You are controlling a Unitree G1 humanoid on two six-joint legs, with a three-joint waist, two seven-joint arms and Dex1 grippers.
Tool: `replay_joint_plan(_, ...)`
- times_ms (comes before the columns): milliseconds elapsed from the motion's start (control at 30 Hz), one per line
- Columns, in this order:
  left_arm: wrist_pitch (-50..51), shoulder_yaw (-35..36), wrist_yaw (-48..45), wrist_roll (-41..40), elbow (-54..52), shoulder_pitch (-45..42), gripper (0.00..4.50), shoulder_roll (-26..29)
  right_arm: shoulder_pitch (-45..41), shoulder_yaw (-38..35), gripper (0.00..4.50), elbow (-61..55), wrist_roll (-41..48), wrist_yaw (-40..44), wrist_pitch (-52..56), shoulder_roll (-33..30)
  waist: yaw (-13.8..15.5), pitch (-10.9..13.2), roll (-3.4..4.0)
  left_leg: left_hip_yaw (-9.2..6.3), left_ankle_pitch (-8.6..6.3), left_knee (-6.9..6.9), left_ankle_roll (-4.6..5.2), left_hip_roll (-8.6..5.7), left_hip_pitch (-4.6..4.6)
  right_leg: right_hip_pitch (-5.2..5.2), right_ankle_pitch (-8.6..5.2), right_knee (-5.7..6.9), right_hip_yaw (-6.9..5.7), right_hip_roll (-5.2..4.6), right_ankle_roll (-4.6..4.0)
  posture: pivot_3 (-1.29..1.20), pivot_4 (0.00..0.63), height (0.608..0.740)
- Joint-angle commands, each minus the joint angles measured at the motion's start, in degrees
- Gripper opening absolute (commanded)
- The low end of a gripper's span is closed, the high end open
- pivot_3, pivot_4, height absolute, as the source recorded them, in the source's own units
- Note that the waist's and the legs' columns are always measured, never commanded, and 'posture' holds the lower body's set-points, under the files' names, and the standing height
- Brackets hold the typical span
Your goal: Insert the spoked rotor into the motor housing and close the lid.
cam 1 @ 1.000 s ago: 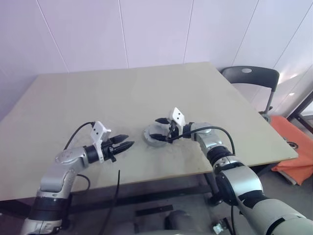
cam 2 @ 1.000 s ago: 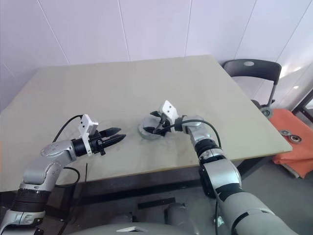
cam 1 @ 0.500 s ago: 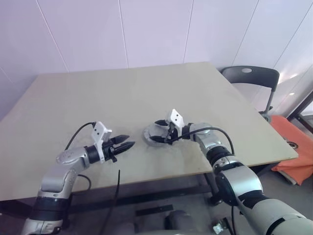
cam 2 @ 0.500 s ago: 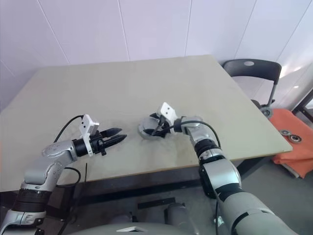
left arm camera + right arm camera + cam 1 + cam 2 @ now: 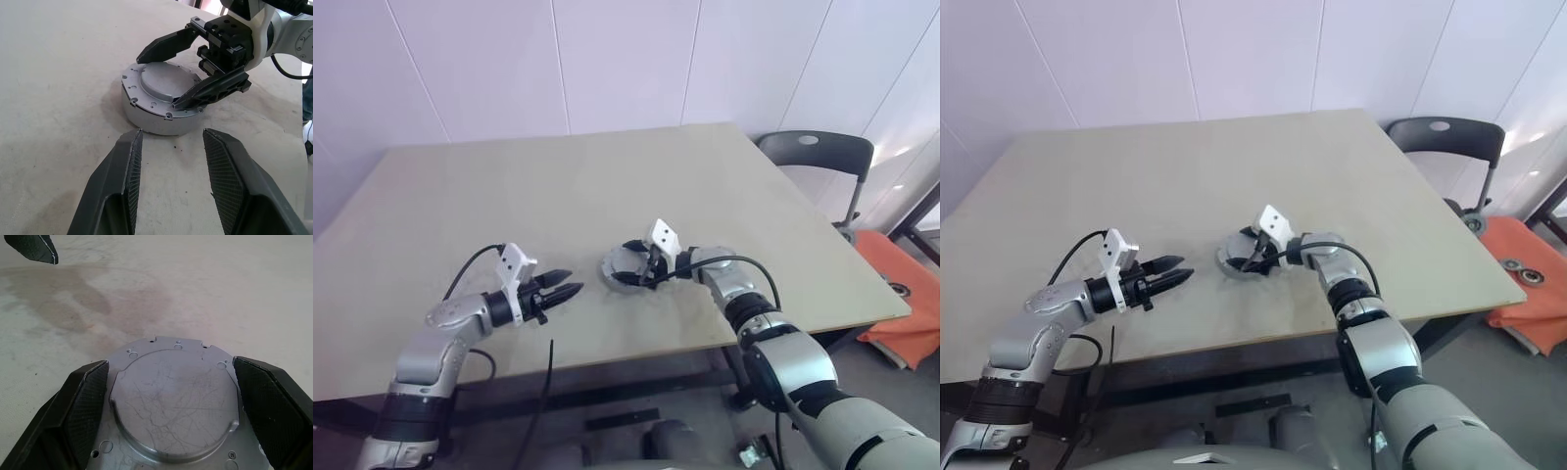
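The motor housing (image 5: 151, 120) is a short round silver puck lying near the table's front edge. A flat grey cover (image 5: 173, 401) with a raised round middle and small rim holes closes its top; I cannot tell whether this is the lid. The spoked rotor is hidden. My right gripper (image 5: 634, 264) reaches in from the right and stands open, one finger on each side of the raised middle, just over the cover. My left gripper (image 5: 572, 282) hovers open and empty a short way to the left of the housing (image 5: 619, 273), pointing at it.
The beige table (image 5: 558, 186) stretches far behind the housing. Its front edge runs close below both grippers. A dark chair (image 5: 815, 152) stands off the right corner, and an orange thing (image 5: 901, 289) lies on the floor there.
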Motion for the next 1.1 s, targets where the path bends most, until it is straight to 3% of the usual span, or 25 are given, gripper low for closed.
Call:
replay_joint_plan(33, -0.8, 0.4, 0.3, -0.1, -1.6, -0.8, 2.12, 0.0, -0.6, 0.2, 4.08, 0.6, -0.5, -0.7, -0.2, 0.1, 0.0, 0.0, 0.00, 0.00, 0.00, 0.00, 0.00, 0.00, 0.00, 0.00, 0.00, 0.00, 0.00, 0.00, 0.00, 0.00, 0.000, 0.740)
replay_joint_plan(167, -0.8, 0.4, 0.3, -0.1, -1.6, -0.8, 2.12, 0.0, -0.5, 0.4, 3.24, 0.7, -0.7, -0.6, -0.1, 0.1, 0.0, 0.0, 0.00, 0.00, 0.00, 0.01, 0.00, 0.00, 0.00, 0.00, 0.00, 0.00, 0.00, 0.00, 0.00, 0.00, 0.000, 0.740)
replay_joint_plan(400, -0.9, 0.5, 0.2, -0.1, -1.3, -0.9, 2.12, 0.0, -1.2, 0.4, 3.24, 0.8, -0.8, -1.6, -0.4, 0.2, 0.0, 0.0, 0.00, 0.00, 0.00, 0.04, 0.00, 0.00, 0.02, 0.03, 0.00, 0.01, 0.00, 0.00, -0.01, 0.00, 0.000, 0.740)
replay_joint_plan(567, -0.8, 0.5, 0.1, -0.2, -1.3, -1.0, 2.12, -0.1, -2.2, -1.5, 3.24, -0.8, 2.6, 3.2, 4.1, 0.6, 0.0, 0.0, 0.00, -0.01, 0.00, 0.05, 0.00, 0.00, 0.00, 0.02, 0.00, 0.01, 0.00, 0.00, 0.00, 0.00, 0.000, 0.740)
replay_joint_plan(1100, -0.9, 0.3, 0.0, 0.1, -0.9, -1.6, 2.12, -0.1, -2.3, -2.6, 3.24, -1.8, 3.8, 7.0, 9.0, 0.3, 0.0, 0.0, 0.00, -0.05, -0.01, 0.02, 0.02, 0.00, -0.23, -0.18, 0.03, 0.00, -0.05, 0.00, 0.04, 0.00, 0.000, 0.740)
